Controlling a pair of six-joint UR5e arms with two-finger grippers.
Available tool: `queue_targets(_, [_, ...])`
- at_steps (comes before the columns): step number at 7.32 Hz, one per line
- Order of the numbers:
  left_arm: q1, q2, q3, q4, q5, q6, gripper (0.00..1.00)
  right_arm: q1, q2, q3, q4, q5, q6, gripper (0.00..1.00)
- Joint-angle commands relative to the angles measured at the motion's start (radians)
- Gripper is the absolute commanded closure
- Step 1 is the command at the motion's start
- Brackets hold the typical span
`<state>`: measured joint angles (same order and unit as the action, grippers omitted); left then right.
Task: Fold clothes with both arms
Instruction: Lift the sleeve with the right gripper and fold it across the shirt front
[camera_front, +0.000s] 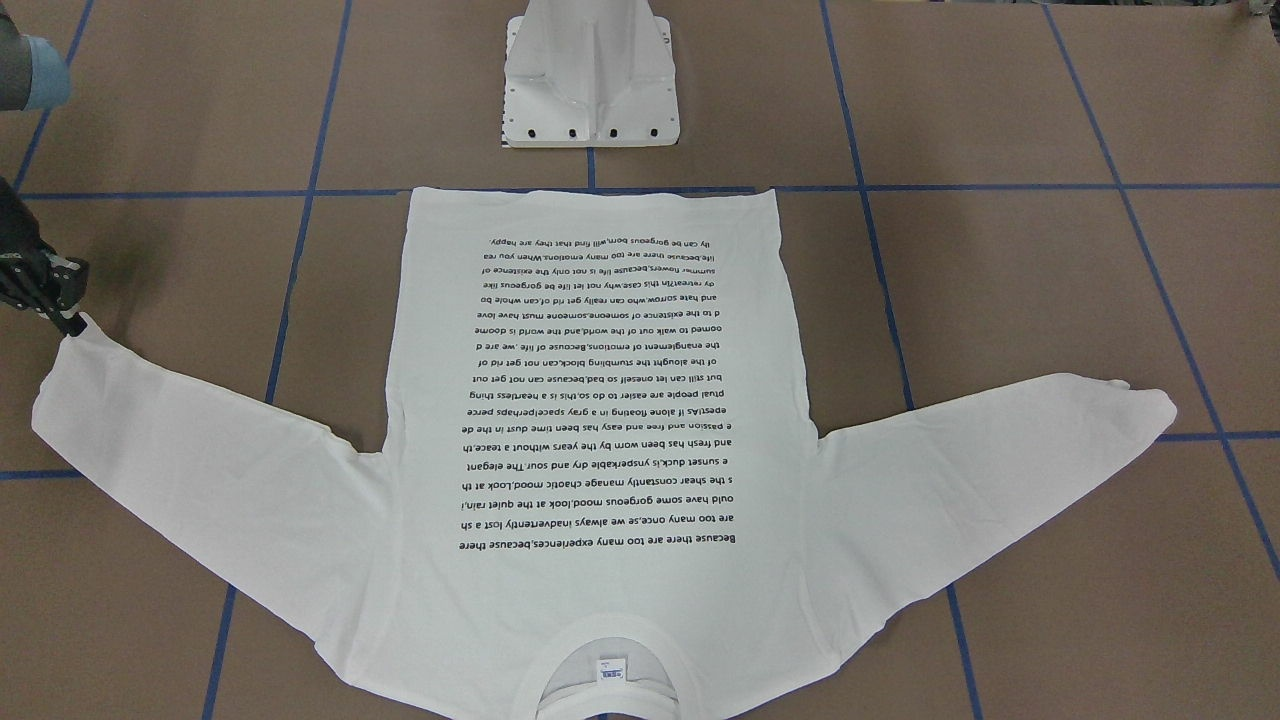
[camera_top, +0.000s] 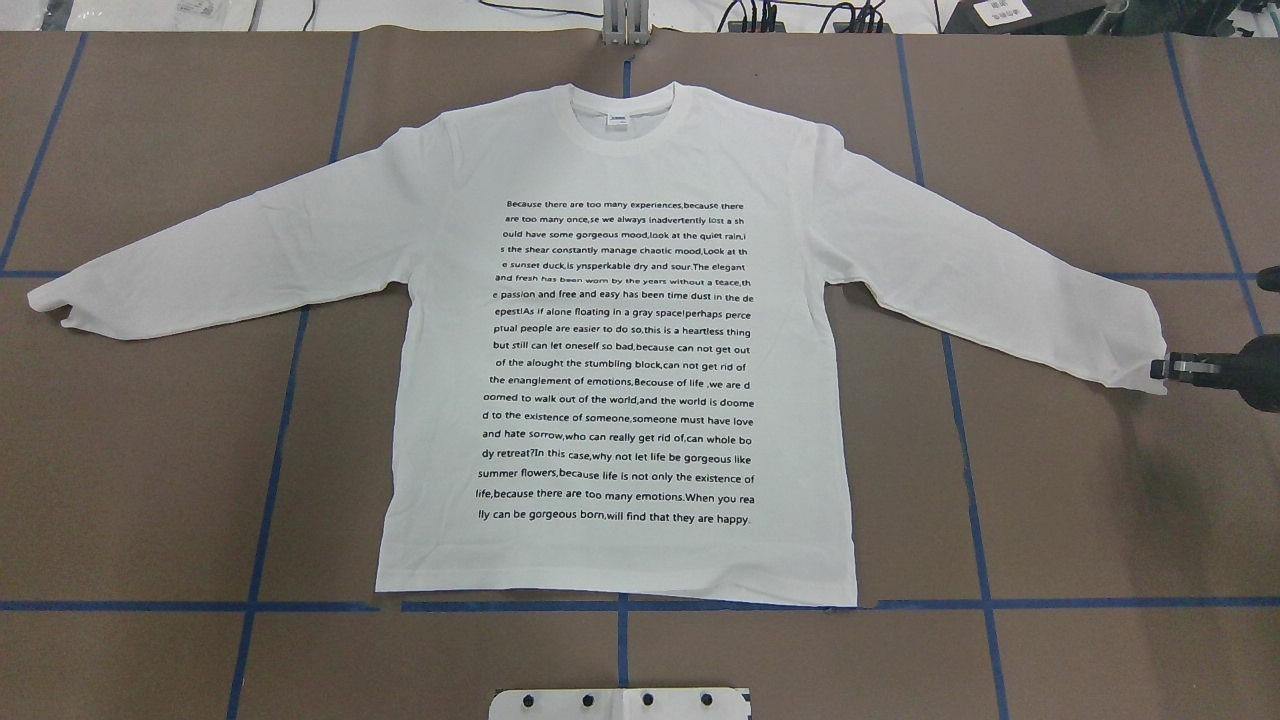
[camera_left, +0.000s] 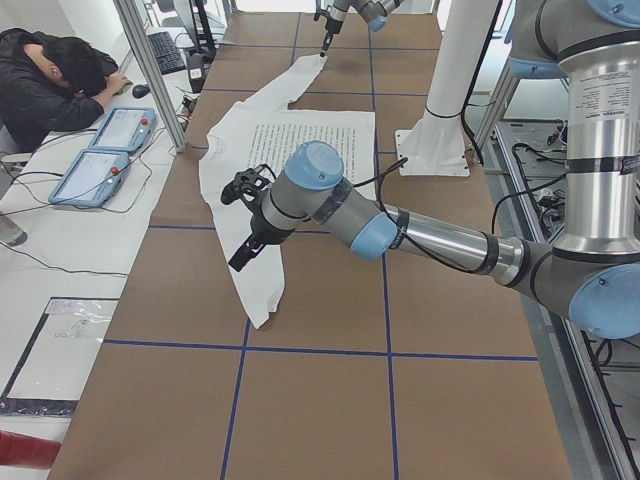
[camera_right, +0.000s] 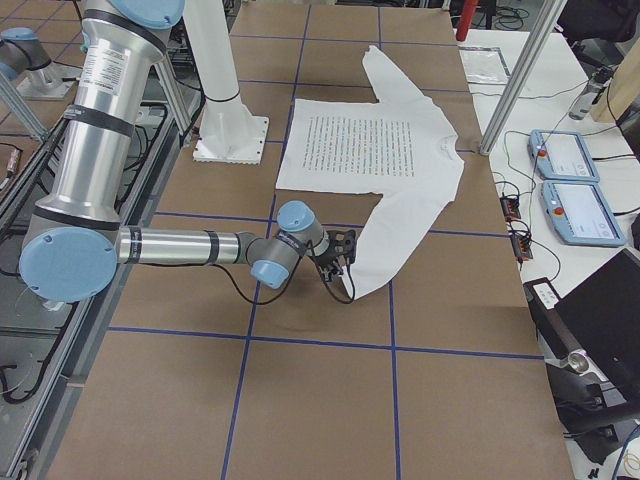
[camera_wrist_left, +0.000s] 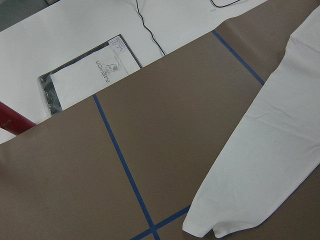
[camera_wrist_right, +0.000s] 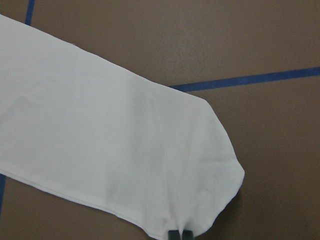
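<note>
Collar first: in the front-facing view the lower edge cuts through the neck of the shirt (camera_front: 600, 420). It lies flat and print up on the brown table (camera_front: 1050, 100), sleeves spread. The right gripper (camera_front: 70, 322) sits at one cuff, its arm mostly out of frame.

From overhead I see the whole shirt (camera_top: 620, 350), hem towards the pedestal base (camera_top: 620, 703). The right gripper (camera_top: 1160, 368) touches the cuff.

The left gripper (camera_left: 238, 262) shows only in the left-side view, above the other sleeve. I cannot tell how its fingers stand.

From the right side, the right gripper (camera_right: 345, 265) meets the cuff.

My left wrist camera catches a sleeve end and a clear packet (camera_wrist_left: 90, 75) holding something white with print I can only partly read.

On the right wrist camera the fingertips (camera_wrist_right: 173, 234), barely in frame, are pressed together, pinching the cuff's edge.
</note>
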<state>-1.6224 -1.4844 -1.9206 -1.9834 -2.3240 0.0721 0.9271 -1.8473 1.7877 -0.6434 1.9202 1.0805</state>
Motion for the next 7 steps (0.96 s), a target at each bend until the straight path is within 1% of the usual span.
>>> queue_targets(1, [-0.001,0.001,0.000,0.000,0.000,0.000,0.00,0.086,0.110,0.178,-0.339,0.033,-0.052,1.00])
queue_targets(2, [0.001,0.001,0.002,0.000,0.000,0.000,0.00,0.110,0.238,0.211,-0.536,0.033,-0.072,1.00])
queue_targets(3, [-0.001,0.001,0.002,0.000,0.000,0.000,0.00,0.122,0.395,0.213,-0.712,0.031,-0.073,1.00])
queue_targets(4, [0.001,0.003,0.000,0.000,0.000,0.000,0.00,0.119,0.571,0.210,-0.936,0.016,-0.073,1.00])
queue_targets(5, [0.001,0.004,0.000,0.000,0.000,0.000,0.00,0.093,0.764,0.194,-1.163,-0.031,-0.073,1.00])
queue_targets(6, [0.001,0.004,0.002,0.000,0.000,0.000,0.00,0.066,0.890,0.168,-1.243,-0.071,-0.071,1.00])
queue_targets(7, [0.001,0.004,0.005,0.000,0.000,0.000,0.00,0.033,0.977,0.126,-1.240,-0.079,-0.070,1.00])
